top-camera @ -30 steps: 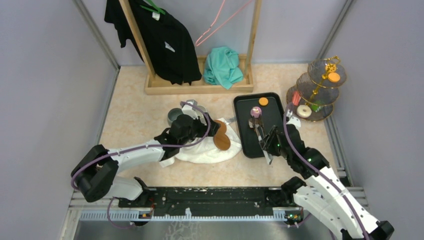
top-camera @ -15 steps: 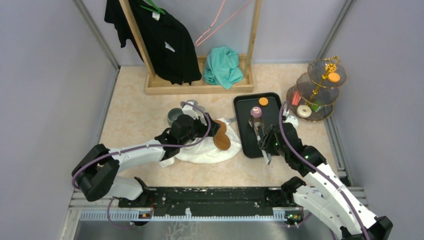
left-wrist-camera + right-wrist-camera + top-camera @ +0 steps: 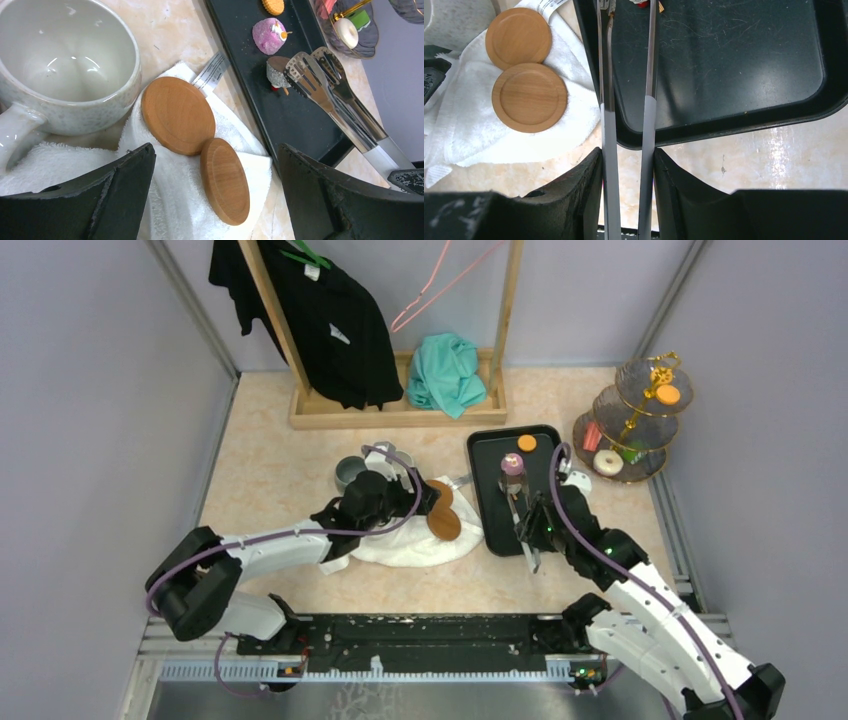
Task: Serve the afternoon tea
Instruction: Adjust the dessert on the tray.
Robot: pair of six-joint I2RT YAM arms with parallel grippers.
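Clamps long metal tongs in right gripper over black rectangular tray carrying orange disc, pink sweet, perhaps a grey piece. Spreads left gripper wide by empty grey mug; gold-framed glass three-tier stand right of tray; white towel tag illegible.

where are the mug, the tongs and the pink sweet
mug (image 3: 75,115), left wrist view, on its outer wall
tongs (image 3: 304,75), left wrist view, on one scalloped tip
pink sweet (image 3: 268,35), left wrist view, on its top
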